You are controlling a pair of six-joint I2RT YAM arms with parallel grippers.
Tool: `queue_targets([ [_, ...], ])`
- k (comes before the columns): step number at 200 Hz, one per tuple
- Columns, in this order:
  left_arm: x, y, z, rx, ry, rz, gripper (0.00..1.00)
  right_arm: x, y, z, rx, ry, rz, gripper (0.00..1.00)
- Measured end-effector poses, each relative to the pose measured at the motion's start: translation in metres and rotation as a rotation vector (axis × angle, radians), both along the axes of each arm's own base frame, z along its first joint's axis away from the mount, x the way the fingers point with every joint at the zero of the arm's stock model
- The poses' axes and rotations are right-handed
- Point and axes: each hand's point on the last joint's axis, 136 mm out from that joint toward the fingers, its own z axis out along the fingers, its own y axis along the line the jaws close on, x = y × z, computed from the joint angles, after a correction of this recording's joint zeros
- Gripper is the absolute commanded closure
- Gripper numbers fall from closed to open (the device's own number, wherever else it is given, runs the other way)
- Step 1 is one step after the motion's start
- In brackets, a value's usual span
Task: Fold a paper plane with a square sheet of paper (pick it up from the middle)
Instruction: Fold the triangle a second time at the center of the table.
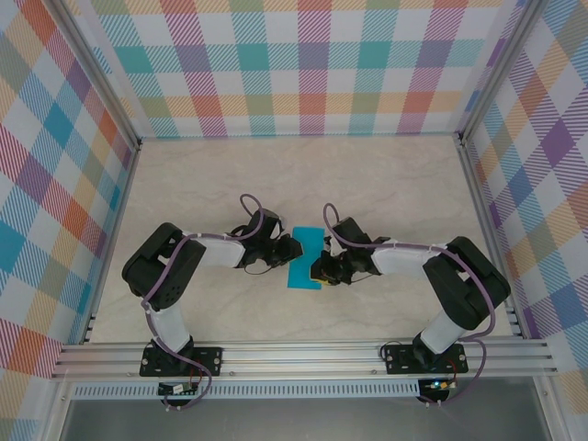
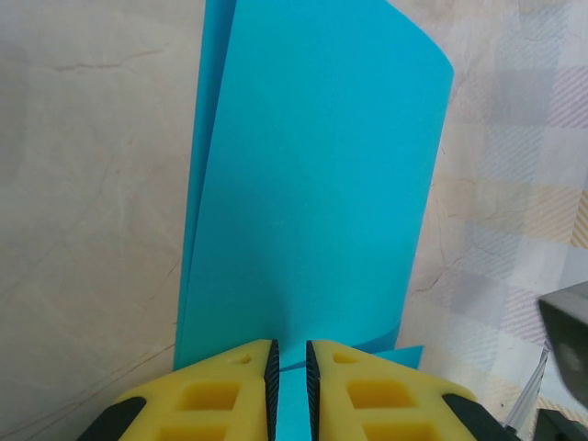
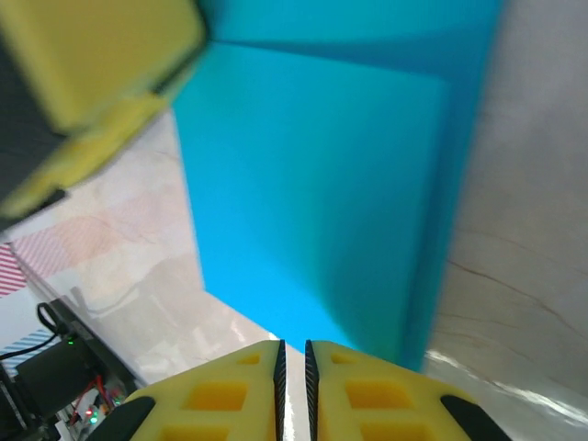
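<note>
1. Left side first: the left end effector [image 2: 290, 347] is clenched on the near edge of the square sheet of paper [image 2: 312, 184]. You can see teal running right down into the thin slit between its yellow jaws, so I'm calling that a real pinch.

2. Middle: the sheet sits on the surface [image 2: 92, 184] between the two arms, roughly centred in front of them. It's doubled over on itself. From the left wrist view the top layer curves over with a rounded bend along its right side, and a second layer peeks out along the left and at the bottom corner (so no sharp crease there, as far as I can see).

3. Right side: the right end effector [image 3: 294, 347] has its jaws drawn nearly together, right at the sheet's edge. The slit shows pale rather than teal, so I can't tell if it actually has paper or is just parked against it.

4. My read on the step: this is the first fold in half, with the layers brought over but not pressed down. No dart shape at all yet, so it's early days.

5. Next move, I reckon: line the edges up, keep one side pinned so nothing slides, and run the other end effector along the bend to flatten it into a proper crease.
</note>
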Motion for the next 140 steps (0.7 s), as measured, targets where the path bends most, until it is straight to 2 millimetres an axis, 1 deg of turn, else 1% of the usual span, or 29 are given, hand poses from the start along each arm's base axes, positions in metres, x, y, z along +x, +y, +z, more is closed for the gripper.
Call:
queue_targets([
  [17, 0.0, 0.0, 0.0, 0.001, 0.0, 0.0, 0.82, 0.008, 0.007, 0.01, 0.023, -0.021, 0.003, 0.83],
  [32, 0.0, 0.0, 0.0, 0.001, 0.0, 0.0, 0.82, 0.014, 0.013, 0.013, 0.032, -0.027, 0.005, 0.83],
  [47, 0.0, 0.0, 0.0, 0.001, 0.0, 0.0, 0.82, 0.018, 0.016, 0.007, 0.024, -0.016, 0.005, 0.83],
  [80, 0.0, 0.0, 0.0, 0.001, 0.0, 0.0, 0.82, 0.013, 0.012, -0.021, -0.03, 0.053, 0.005, 0.83],
  [121, 0.0, 0.001, -0.001, 0.006, -0.002, 0.004, 0.82, 0.013, 0.012, -0.019, -0.03, 0.05, 0.007, 0.82],
  [140, 0.0, 0.001, -0.001, 0.006, -0.003, 0.004, 0.83, 0.009, 0.009, -0.013, -0.035, 0.056, 0.008, 0.82],
])
